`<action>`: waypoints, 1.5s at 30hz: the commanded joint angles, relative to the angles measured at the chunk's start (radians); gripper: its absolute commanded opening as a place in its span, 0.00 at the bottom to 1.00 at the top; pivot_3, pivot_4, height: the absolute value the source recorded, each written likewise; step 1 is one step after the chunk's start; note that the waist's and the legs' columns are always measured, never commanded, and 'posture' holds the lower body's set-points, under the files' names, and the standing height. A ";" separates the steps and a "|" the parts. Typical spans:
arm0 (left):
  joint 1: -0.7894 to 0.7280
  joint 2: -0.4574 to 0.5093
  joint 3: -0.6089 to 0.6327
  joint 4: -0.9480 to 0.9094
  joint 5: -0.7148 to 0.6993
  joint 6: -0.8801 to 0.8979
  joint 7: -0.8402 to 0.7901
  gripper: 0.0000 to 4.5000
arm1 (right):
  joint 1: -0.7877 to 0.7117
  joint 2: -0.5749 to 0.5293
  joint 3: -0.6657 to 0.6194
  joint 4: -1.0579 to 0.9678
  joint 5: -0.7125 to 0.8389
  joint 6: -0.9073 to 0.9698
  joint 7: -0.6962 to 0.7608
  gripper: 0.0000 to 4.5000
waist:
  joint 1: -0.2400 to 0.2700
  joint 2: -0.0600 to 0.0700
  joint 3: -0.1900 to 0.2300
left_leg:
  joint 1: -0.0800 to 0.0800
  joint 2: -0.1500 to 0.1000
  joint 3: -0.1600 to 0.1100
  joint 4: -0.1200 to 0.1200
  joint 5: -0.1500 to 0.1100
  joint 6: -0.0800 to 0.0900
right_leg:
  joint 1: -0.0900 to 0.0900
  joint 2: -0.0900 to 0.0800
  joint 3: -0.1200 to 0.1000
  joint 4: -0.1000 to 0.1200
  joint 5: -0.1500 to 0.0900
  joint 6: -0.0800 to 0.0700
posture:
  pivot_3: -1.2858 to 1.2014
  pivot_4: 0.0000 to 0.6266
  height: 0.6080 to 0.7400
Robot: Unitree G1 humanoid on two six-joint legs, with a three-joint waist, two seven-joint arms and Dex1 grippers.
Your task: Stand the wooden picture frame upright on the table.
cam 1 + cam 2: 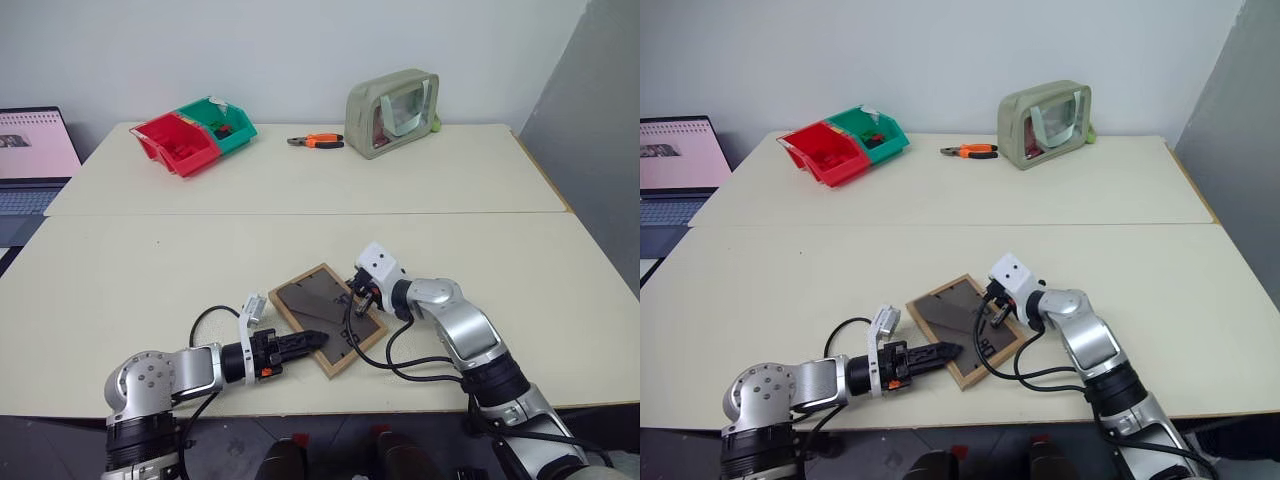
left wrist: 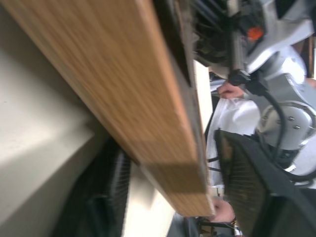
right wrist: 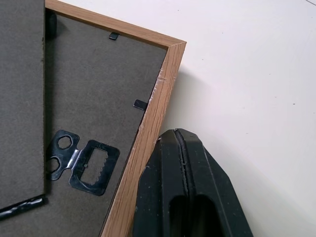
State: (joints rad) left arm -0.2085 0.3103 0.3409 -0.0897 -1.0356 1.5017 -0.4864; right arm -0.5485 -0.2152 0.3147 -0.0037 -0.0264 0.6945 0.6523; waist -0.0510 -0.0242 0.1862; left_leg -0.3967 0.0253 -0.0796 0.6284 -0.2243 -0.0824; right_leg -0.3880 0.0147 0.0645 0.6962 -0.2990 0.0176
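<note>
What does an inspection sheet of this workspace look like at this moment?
Surface: table, pale, seam across the middle.
Job's things: picture frame lying back up near the front edge, not yet upright.
Clutter: red bin, green bin, pliers, pouch at the far side.
Grippers: left gripper around the frame's near edge; right gripper shut, against the frame's outer edge.
Cables: black cables by the right arm.
Surroundings: laptop at left, white wall.
</note>
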 commanded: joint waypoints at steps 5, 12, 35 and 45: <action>-0.016 -0.025 -0.021 -0.030 0.009 -0.079 0.042 0.31 | 0.001 -0.042 -0.051 -0.066 0.056 0.022 0.032 0.00 | 0.007 -0.001 -0.001 | 0.000 0.000 0.000 0.001 0.000 0.000 | 0.001 0.000 0.000 -0.001 -0.002 0.005 | 0.52 0.24 1.00; -0.095 0.120 -0.052 -0.110 -0.041 -0.067 -0.056 0.30 | -0.081 -0.231 -0.172 -0.047 0.185 0.016 0.219 0.24 | 0.006 -0.001 0.001 | -0.002 -0.002 0.000 0.001 0.000 0.000 | -0.001 0.002 0.000 -0.002 -0.001 0.006 | 0.52 0.24 1.00; -0.359 0.452 -0.216 -0.005 0.195 -0.401 -0.412 0.30 | -0.380 -0.108 -0.114 -0.037 0.477 0.096 0.365 0.99 | -0.005 0.000 0.004 | -0.005 0.001 0.000 -0.003 -0.001 0.001 | -0.003 0.002 -0.002 -0.009 0.001 0.001 | 0.52 0.24 1.00; -0.375 0.401 -0.188 -0.011 0.175 -0.370 -0.372 0.30 | -0.398 -0.026 -0.090 0.022 0.421 0.026 0.283 0.99 | -0.005 0.000 0.004 | -0.006 0.001 0.000 -0.003 -0.001 0.001 | -0.004 0.002 -0.003 -0.007 0.001 0.001 | 0.52 0.24 1.00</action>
State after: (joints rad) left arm -0.5499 0.7168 0.1170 -0.0465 -0.8194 1.1339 -0.8493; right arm -0.9217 -0.2457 0.2296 0.0414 0.3941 0.7303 0.9500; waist -0.0563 -0.0244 0.1902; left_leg -0.4024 0.0268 -0.0800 0.6251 -0.2249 -0.0816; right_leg -0.3921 0.0162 0.0619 0.6888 -0.2980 0.0182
